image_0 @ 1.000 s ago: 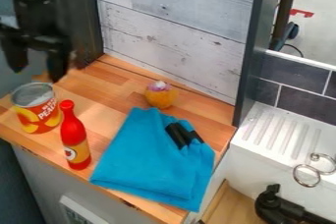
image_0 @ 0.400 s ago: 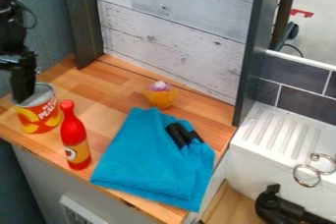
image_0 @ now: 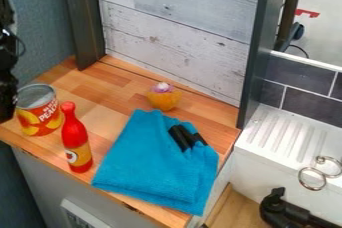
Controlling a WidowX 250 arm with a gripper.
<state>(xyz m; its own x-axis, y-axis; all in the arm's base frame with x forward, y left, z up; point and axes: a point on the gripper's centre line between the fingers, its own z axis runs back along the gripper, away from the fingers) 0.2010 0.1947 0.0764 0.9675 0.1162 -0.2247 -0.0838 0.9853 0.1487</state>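
Though metal-topped, smoothly cylindrical can [image_0: 40, 116].

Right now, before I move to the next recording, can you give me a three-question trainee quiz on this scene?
1. True or false: the red bottle lies on its side.
2. In this view, which is nearest the gripper?
a) the metal rings
b) the can
c) the white ledge
3. Fill in the colour: two ____ pieces rest on the blue cloth.

Key: 1. False, it stands upright; 2. b; 3. black.
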